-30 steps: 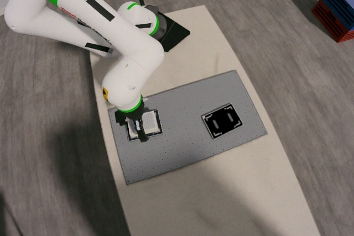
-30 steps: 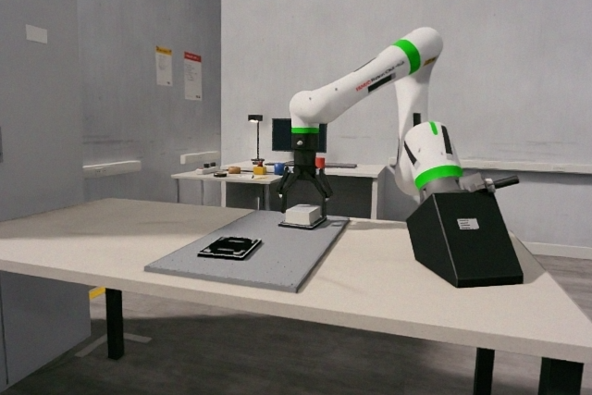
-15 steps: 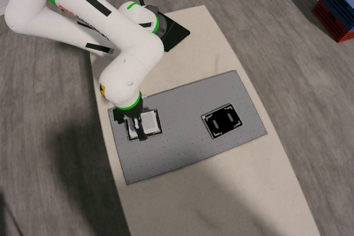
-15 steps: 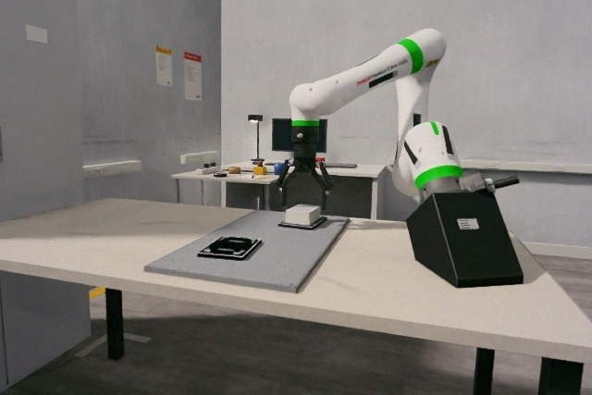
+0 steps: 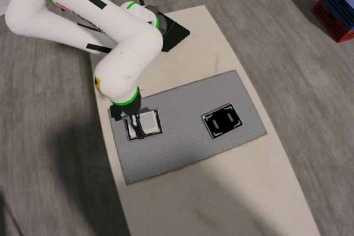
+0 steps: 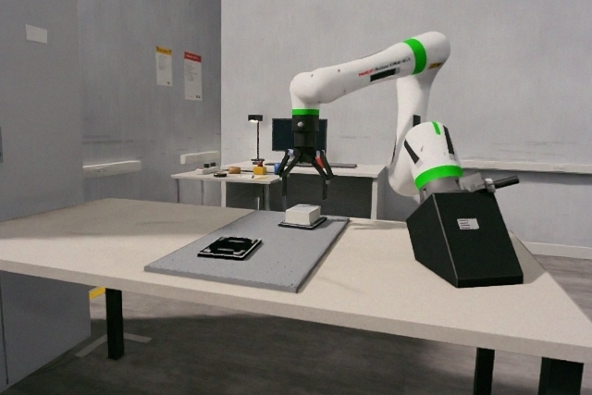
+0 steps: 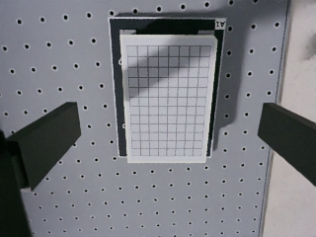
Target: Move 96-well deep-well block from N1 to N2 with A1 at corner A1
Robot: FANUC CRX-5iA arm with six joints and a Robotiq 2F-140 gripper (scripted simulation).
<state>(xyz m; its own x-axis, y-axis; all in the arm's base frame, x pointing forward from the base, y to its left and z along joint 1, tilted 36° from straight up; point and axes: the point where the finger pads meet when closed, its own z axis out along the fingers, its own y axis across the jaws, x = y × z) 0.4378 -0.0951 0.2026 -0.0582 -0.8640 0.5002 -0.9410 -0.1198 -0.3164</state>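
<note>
The white 96-well block point(image 5: 149, 121) point(image 6: 302, 214) point(image 7: 168, 99) sits flat in the black nest N2 point(image 7: 115, 99) point(image 6: 287, 225), the far one in the exterior view. In the wrist view the nest's A1 mark point(image 7: 220, 25) is at the block's top right corner. I cannot make out the cut-off corner. My gripper point(image 5: 130, 123) point(image 6: 304, 194) point(image 7: 170, 118) is open wide and hangs straight above the block, with a finger off each long side and clear of it. Nest N1 point(image 5: 221, 130) point(image 6: 229, 247) is empty.
Both nests lie on a grey perforated plate point(image 5: 186, 147) point(image 6: 267, 266) point(image 7: 59, 59) on a beige table point(image 5: 199, 199) point(image 6: 143, 232). The arm's black pedestal point(image 6: 463, 238) point(image 5: 174, 32) stands at the table's end. A red and blue box point(image 5: 337, 10) is on the floor.
</note>
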